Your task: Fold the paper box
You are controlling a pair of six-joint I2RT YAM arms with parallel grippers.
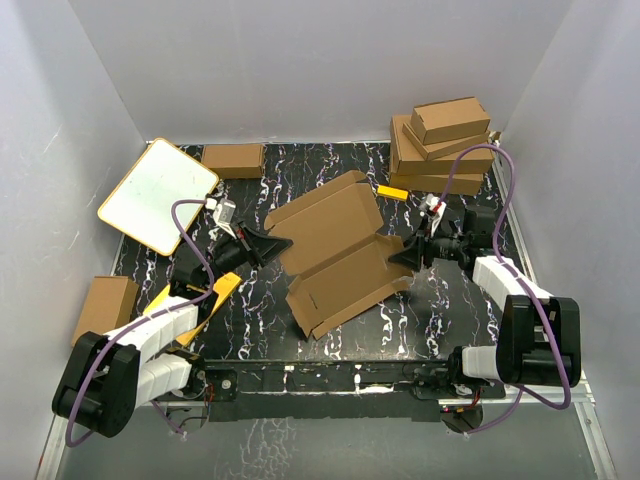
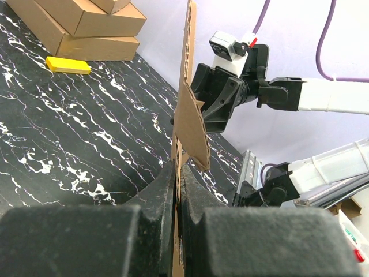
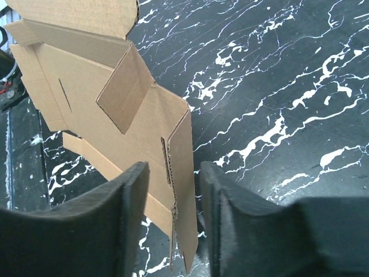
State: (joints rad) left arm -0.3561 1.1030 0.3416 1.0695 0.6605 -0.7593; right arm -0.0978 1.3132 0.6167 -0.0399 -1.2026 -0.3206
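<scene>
Bracing the paper box for the next fold
From above, half open at the middle of the tabletop; at the left wrist, left gripper clenched on its edge as an anchor; at the right wrist, right gripper astride a side flap, grip impossible to tell.

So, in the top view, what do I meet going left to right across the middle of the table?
white board with an orange rim → left gripper → paper box → right gripper
</scene>
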